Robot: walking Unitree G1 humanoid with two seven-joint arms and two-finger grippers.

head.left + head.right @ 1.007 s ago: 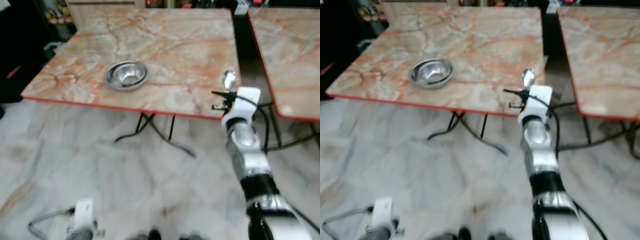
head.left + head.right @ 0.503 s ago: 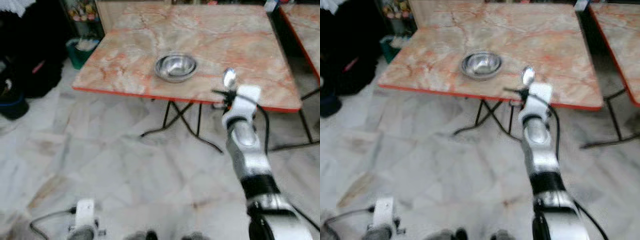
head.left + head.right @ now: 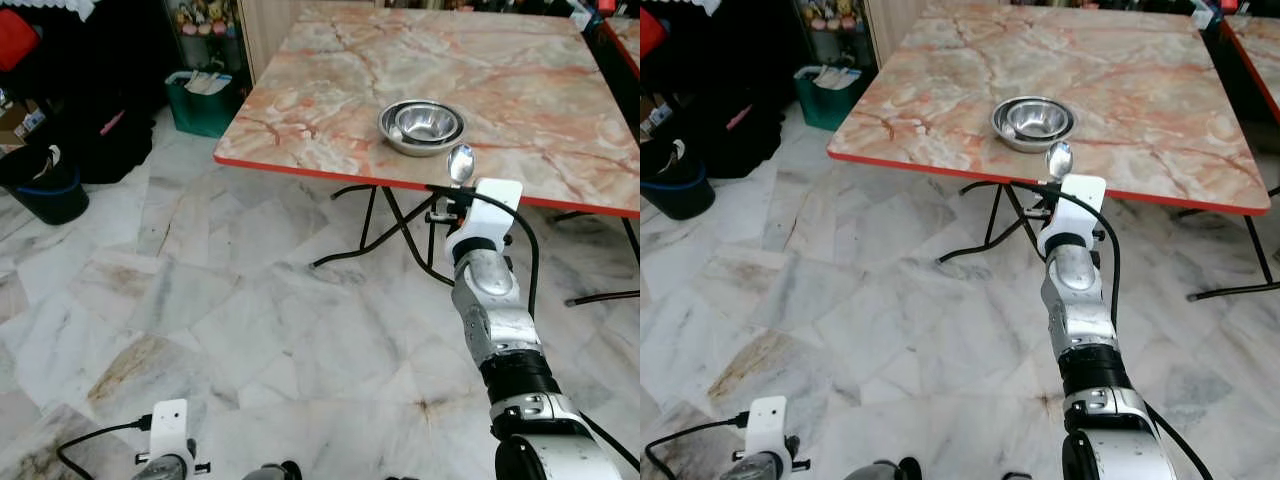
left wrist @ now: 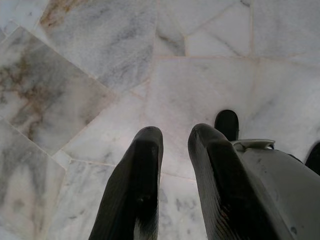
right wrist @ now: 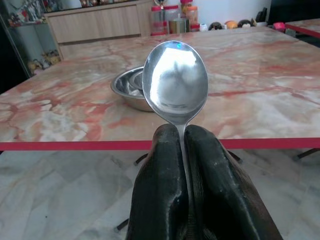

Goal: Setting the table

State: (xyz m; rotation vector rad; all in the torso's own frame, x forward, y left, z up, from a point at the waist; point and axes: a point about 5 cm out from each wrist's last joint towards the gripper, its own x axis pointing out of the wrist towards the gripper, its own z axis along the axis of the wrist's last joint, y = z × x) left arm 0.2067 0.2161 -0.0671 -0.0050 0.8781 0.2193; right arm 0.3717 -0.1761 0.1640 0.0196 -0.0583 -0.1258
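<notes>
A marble-patterned table with a red edge stands ahead. On it, near the front edge, sits a steel bowl with a smaller bowl inside it. My right gripper is raised just before the table's front edge, shut on the handle of a steel spoon. The spoon stands upright, its bowl higher than the table top and just in front of the steel bowl. My left gripper hangs low over the marble floor, fingers slightly apart and holding nothing.
Black folding legs hold up the table. A teal bin and a black bucket stand on the left, by dark bags. A second table's red edge shows at the far right. Pale marble floor lies between me and the table.
The whole view has shifted: the table and bowl now lie further right and the left side of the room has come into sight. The right gripper still holds the spoon upright.
</notes>
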